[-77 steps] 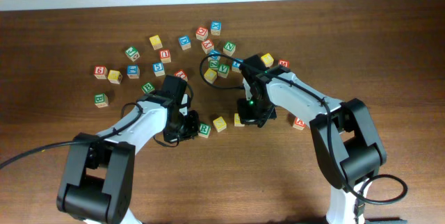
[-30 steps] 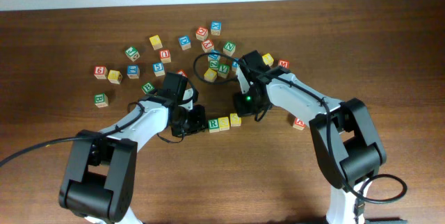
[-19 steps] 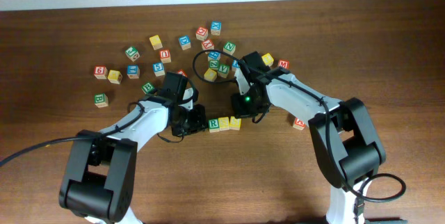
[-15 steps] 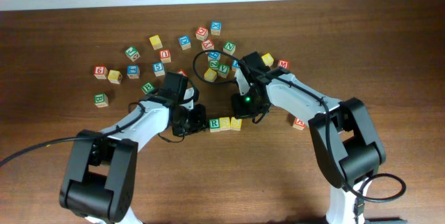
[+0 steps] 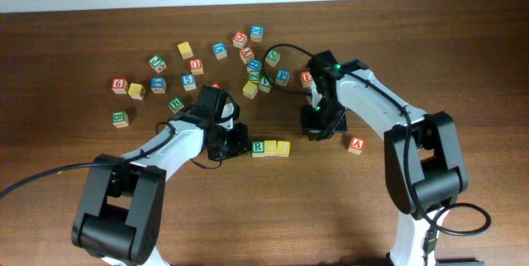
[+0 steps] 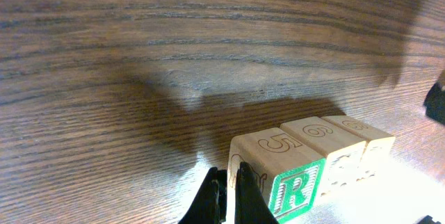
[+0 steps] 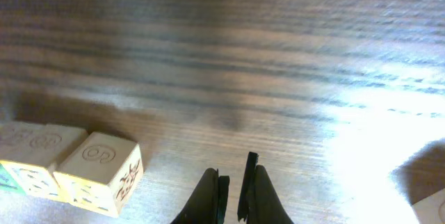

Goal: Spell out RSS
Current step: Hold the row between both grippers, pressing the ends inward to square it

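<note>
Three blocks stand in a tight row at the table's middle: a green R block (image 5: 258, 147) and two yellow blocks (image 5: 271, 148) (image 5: 283, 148). In the left wrist view the R block (image 6: 295, 182) leads the row, with the two pale blocks (image 6: 321, 137) (image 6: 360, 132) behind it. My left gripper (image 5: 237, 142) (image 6: 227, 186) is shut and empty, its tips against the R block's left side. My right gripper (image 5: 319, 130) (image 7: 233, 177) is shut to a thin gap and empty, right of the row. The row's end block (image 7: 97, 165) lies to its left.
Several loose letter blocks lie scattered across the back (image 5: 248, 55). A red-lettered block (image 5: 356, 144) sits right of my right gripper. A green block (image 5: 121, 118) lies at the far left. A black cable (image 5: 281, 51) loops over the back blocks.
The three blocks were pushed together into a row. My right gripper has pulled away from the row to the right. My left gripper followed the R block slightly right.
</note>
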{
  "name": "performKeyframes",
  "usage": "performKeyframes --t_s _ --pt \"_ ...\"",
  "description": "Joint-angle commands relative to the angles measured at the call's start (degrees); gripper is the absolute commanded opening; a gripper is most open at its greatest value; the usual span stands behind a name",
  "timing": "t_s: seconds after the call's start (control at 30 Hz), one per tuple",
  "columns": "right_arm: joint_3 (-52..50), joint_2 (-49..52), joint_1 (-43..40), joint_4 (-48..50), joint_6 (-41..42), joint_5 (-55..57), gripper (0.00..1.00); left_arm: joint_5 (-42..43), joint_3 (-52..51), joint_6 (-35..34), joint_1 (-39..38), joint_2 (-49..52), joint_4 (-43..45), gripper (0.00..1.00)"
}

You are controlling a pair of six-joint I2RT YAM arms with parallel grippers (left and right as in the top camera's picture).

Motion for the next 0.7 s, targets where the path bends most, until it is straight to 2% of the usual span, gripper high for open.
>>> performKeyframes --t_s 0.0,0.1,0.23,0.5,0.67 --pt "-1.81 0.42 3.26 0.50 2.80 0.04 0.05 0.61 -0.37 -0.44 -0.13 0.70 0.15 0.00" --pt "-3.85 0.44 7.15 4.42 7.63 0.02 0.04 0.63 -0.37 -0.24 -0.13 0.70 0.11 0.00" --pt "-3.85 0.46 9.57 6.51 8.44 -0.17 0.04 0.61 -0.37 -0.24 -0.13 0.70 -0.07 0.00" --pt "-3.85 0.52 9.77 8.52 8.55 -0.15 0.04 0.61 -0.37 0.42 -0.13 0.70 -0.28 0.00" --pt "-3.85 0.52 9.77 6.73 12.48 -0.42 0.04 0.59 -0.37 0.42 -0.11 0.70 0.24 0.00"
